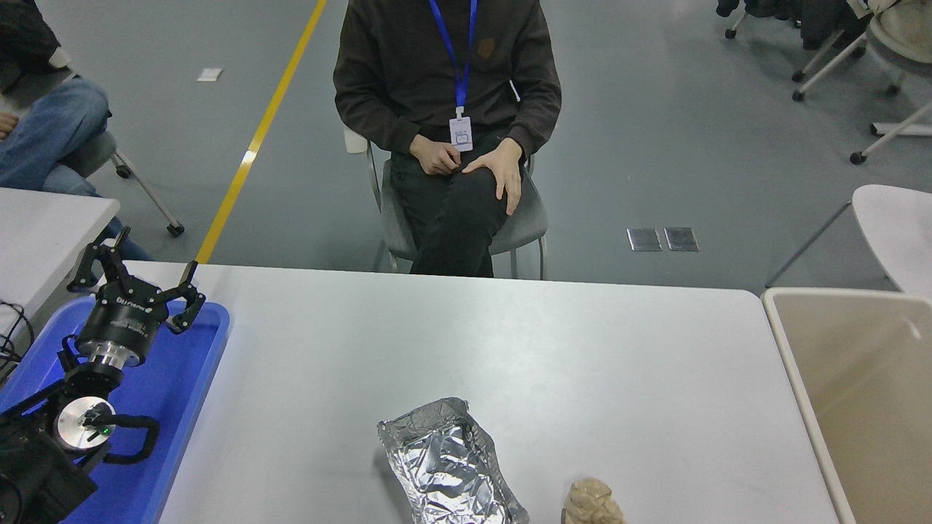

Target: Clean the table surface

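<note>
Bright, even light from above. Picture sharp all over, no blur. Soft pale glare on table surface, far right of left gripper fingers. Foil bag shines with small bright spots. Shadows weak, short. Edges bend only a little.
</note>
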Controlling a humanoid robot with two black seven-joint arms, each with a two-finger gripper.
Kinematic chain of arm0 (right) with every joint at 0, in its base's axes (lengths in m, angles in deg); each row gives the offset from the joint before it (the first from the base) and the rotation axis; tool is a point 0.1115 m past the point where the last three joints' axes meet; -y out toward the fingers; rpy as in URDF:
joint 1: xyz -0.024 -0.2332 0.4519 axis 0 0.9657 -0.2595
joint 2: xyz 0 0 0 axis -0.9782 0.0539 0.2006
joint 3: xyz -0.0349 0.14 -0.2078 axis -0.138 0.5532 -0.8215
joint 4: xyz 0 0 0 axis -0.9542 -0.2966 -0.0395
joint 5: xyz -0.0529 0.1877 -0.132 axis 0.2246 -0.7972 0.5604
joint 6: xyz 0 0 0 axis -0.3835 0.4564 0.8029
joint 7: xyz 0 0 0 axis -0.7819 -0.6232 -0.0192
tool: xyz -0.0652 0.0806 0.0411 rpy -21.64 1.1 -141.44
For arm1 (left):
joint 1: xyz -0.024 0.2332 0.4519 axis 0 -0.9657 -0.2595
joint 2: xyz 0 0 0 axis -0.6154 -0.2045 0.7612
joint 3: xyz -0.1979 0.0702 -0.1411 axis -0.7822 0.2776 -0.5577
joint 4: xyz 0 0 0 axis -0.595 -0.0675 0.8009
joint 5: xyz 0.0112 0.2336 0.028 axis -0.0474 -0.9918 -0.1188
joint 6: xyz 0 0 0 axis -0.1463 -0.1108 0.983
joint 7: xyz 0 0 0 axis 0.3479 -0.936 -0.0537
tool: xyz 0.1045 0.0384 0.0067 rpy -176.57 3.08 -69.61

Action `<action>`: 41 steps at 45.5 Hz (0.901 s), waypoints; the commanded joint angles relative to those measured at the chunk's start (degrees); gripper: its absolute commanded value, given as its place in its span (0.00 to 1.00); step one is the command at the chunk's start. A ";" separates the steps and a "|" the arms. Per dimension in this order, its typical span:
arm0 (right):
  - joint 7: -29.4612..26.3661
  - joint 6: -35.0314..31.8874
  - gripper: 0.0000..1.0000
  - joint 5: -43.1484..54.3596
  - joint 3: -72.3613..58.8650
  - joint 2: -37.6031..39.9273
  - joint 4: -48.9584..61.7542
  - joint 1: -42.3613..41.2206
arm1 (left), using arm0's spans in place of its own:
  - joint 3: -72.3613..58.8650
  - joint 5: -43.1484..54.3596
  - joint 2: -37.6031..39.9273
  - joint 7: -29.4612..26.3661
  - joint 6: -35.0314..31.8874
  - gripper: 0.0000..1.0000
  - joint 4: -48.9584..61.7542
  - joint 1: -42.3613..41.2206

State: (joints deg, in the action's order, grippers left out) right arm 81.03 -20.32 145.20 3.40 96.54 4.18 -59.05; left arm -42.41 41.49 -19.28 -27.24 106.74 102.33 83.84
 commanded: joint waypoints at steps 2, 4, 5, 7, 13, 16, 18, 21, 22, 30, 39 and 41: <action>0.22 1.01 0.00 -4.71 -0.27 -7.74 9.53 5.49 | 0.04 0.01 0.00 0.00 0.00 1.00 0.00 0.00; 0.22 1.01 0.00 -5.06 -0.45 -8.62 10.33 5.66 | 0.04 0.01 0.00 0.00 0.00 1.00 0.00 0.00; 0.22 1.01 0.00 -5.23 -0.54 -9.06 10.59 5.66 | 0.04 0.01 0.00 0.00 0.00 1.00 0.00 0.00; 0.22 1.10 0.00 -5.32 -0.54 -9.85 11.29 5.75 | 0.04 0.01 0.00 0.00 0.00 1.00 0.00 0.00; 0.22 1.27 0.00 -5.41 -0.36 -12.75 13.66 6.19 | 0.04 0.01 0.00 0.00 0.00 1.00 0.00 0.00; 0.22 1.27 0.00 -5.41 -0.36 -13.89 15.25 6.54 | 0.04 0.01 0.00 0.00 0.00 1.00 0.00 0.00; 0.22 1.27 0.00 -5.41 -0.27 -14.33 16.04 6.72 | 0.04 0.01 0.00 0.00 0.00 1.00 0.00 0.00; 0.22 1.27 0.00 -5.41 -0.27 -14.34 16.31 7.24 | 0.04 0.01 0.00 0.00 0.00 1.00 0.00 0.00; 0.22 1.27 0.00 -5.41 -0.19 -14.34 16.31 7.33 | 0.04 0.01 0.00 0.00 0.00 1.00 0.00 0.00; 0.13 1.36 0.00 -5.50 0.08 -14.34 16.48 7.60 | 0.04 0.01 0.00 0.00 0.00 1.00 0.00 0.00; -0.22 3.20 0.00 -5.67 0.52 -14.34 17.62 8.48 | 0.04 0.01 0.00 0.00 0.00 1.00 0.00 0.00; -0.40 3.29 0.00 -6.29 0.43 -14.34 17.71 8.48 | 0.04 0.01 0.00 0.00 0.00 1.00 0.00 0.00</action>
State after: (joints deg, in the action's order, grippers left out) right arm 81.11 -18.34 139.80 3.59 82.61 20.62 -51.42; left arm -42.37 41.49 -19.28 -27.24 106.74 102.33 83.84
